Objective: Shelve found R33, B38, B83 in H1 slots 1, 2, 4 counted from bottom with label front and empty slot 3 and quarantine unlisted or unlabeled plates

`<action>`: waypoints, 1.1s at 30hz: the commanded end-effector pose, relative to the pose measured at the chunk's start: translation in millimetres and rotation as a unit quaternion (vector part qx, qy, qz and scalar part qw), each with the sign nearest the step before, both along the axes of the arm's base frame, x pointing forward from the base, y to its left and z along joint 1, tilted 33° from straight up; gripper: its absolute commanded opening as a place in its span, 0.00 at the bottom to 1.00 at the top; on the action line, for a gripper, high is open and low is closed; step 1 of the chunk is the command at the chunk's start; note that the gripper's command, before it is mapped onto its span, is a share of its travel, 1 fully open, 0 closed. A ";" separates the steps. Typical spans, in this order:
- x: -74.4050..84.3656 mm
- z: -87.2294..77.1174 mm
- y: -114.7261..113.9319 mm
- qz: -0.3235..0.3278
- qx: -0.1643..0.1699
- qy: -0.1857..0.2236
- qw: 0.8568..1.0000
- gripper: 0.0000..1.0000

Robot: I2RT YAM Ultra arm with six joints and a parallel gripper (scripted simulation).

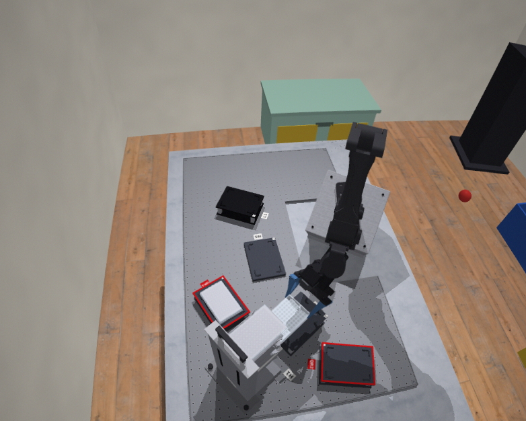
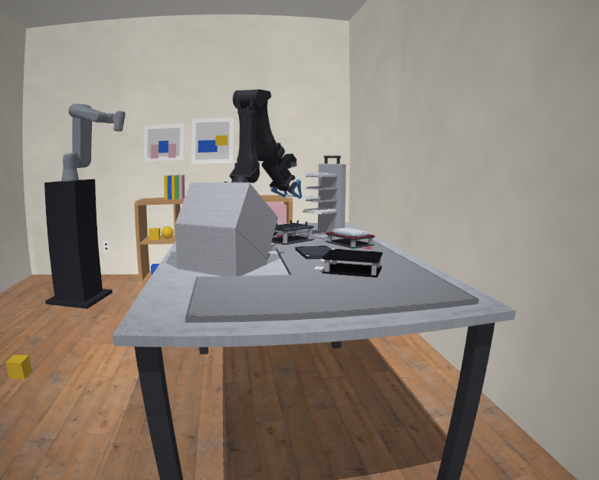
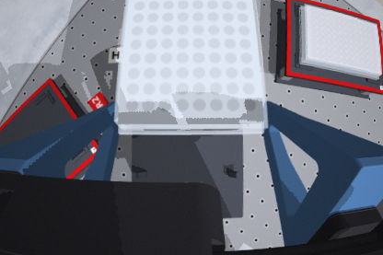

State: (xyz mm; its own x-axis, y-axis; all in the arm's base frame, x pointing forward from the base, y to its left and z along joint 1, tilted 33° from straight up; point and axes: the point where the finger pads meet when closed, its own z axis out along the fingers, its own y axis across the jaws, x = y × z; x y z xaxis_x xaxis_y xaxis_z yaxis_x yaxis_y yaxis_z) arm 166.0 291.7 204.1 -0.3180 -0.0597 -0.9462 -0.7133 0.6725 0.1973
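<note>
My gripper is shut on the near short end of a clear 96-well plate, one blue finger on each long side. In the wrist view the plate lies right way up between the fingers and reaches forward over the black regrip nest. I cannot tell which slot of the plate hotel H1 it is in, if any, and I cannot read any label on it. The side view shows the gripper level with the middle shelves of the hotel. A white plate sits in the red-framed quarantine nest left of the hotel.
The second red-framed quarantine nest right of the hotel holds nothing. The black regrip nest stands under the held plate. The flat nest N6 and the raised landing nest L1 hold no plate. The arm's grey pedestal stands behind.
</note>
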 end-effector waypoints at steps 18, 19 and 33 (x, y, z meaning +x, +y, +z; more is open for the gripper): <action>10.8 24.9 8.7 -0.005 0.026 -0.011 1.000 0.86; 10.9 24.5 8.8 -0.005 0.026 -0.011 1.000 0.86; 11.1 23.2 9.4 -0.005 0.025 -0.011 1.000 0.86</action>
